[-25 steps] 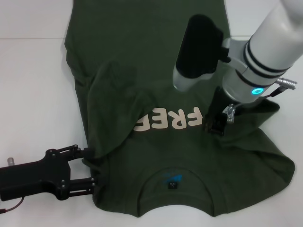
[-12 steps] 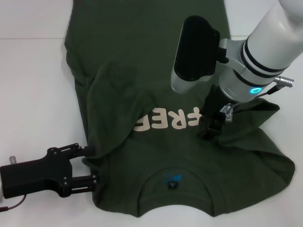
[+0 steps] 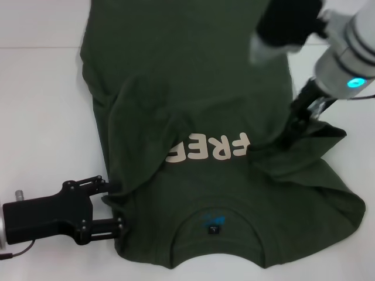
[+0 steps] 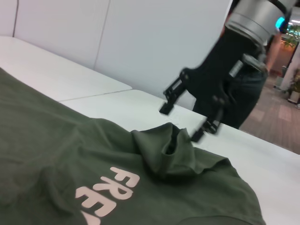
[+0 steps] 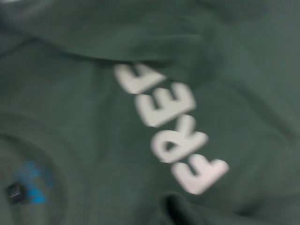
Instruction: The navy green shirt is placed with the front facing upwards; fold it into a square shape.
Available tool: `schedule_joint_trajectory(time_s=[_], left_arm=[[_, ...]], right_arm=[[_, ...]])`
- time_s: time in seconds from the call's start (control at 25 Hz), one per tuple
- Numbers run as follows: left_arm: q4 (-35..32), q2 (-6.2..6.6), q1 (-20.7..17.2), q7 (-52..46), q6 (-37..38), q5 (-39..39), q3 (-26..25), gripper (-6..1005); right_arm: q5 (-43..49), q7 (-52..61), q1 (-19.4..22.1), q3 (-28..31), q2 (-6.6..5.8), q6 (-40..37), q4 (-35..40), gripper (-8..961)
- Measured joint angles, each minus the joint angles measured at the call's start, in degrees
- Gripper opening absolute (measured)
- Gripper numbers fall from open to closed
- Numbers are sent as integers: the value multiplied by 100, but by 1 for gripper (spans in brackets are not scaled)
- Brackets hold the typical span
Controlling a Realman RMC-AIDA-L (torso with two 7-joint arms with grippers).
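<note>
Navy green cotton T-shirt point(image 3: 193, 117) with cream "FREE" lettering point(image 3: 208, 147) lies front-up on the white table point(image 3: 35, 105), both sleeves folded inward, collar nearest the robot. Right gripper point(image 3: 300, 120) hovers just above the bunched right sleeve fold point(image 3: 304, 146), fingers spread, gripping nothing. Left gripper point(image 3: 111, 205) sits at the shirt's left shoulder edge, fingers apart, nothing between them.

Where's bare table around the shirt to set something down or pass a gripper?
Bare white table lies left of the navy green shirt, beyond the left gripper at its near-left edge. Another strip lies right of the shirt, near the front. Crowded: the right sleeve fold, where the right gripper hangs open.
</note>
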State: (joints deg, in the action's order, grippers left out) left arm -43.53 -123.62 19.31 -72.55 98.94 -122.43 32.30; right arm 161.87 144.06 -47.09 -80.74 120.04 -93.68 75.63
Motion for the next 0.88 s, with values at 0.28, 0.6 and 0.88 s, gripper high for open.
schedule_joint_trajectory(time_s=[0.28, 0.6, 0.88], left_arm=[[-15, 0, 4, 120, 98, -2, 4, 824], [-35, 12, 79, 134, 100, -30, 4, 824], [-11, 14, 156, 136, 100, -16, 5, 824]], right_arm=[[286, 54, 301, 1373, -81, -110, 15, 944], [71, -337, 1028, 2859, -187, 21, -5, 944], [-1044, -1034, 1307, 4253, -448, 78, -948, 945]])
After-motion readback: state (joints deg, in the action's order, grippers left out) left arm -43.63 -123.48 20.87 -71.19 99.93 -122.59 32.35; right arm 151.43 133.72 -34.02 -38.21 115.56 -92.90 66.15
